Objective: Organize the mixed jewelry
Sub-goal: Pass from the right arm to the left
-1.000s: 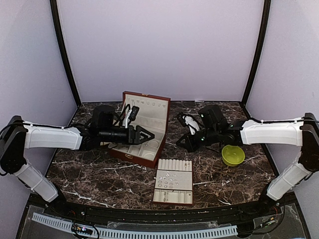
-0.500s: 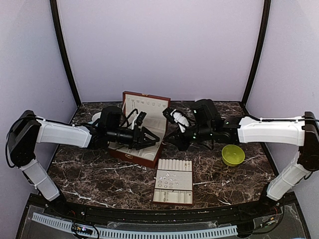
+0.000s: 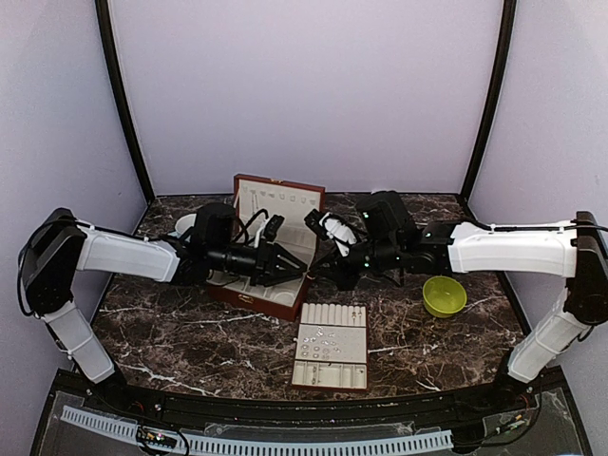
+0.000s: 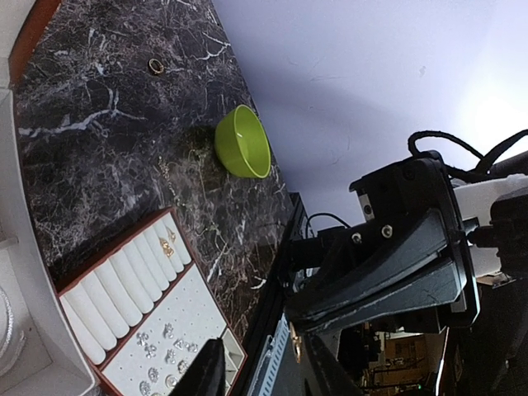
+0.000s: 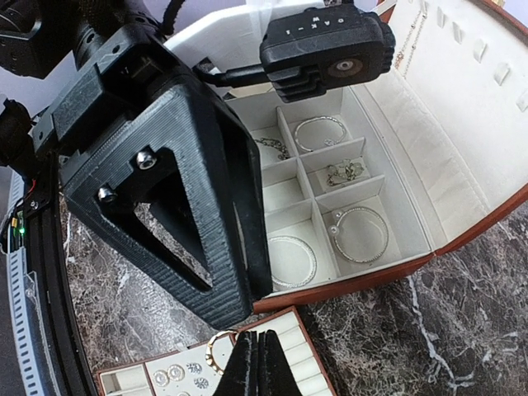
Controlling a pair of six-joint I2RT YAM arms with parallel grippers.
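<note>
My right gripper (image 5: 257, 367) is shut on the edge of a small gold-coloured ring (image 5: 213, 351), which it holds above the cream ring tray (image 5: 309, 363). In the left wrist view that ring (image 4: 294, 345) hangs between the parted fingers of my left gripper (image 4: 264, 375), close to one of them. The two grippers (image 3: 296, 268) (image 3: 321, 272) meet tip to tip over the front right corner of the reddish-brown box (image 3: 275, 302). Thin silvery bracelets (image 5: 360, 234) (image 5: 290, 261) and a chain (image 5: 345, 172) lie in the box's compartments. Studs (image 4: 161, 359) sit in the tray.
A green bowl (image 3: 445, 295) stands in front of the right arm and a white mug (image 3: 185, 226) behind the left arm. One loose ring (image 4: 156, 65) lies on the dark marble far from the tray. The box lid (image 3: 280, 201) stands upright.
Both arms have reached inward until their grippers meet at the box's front right corner. The left jaws have narrowed.
</note>
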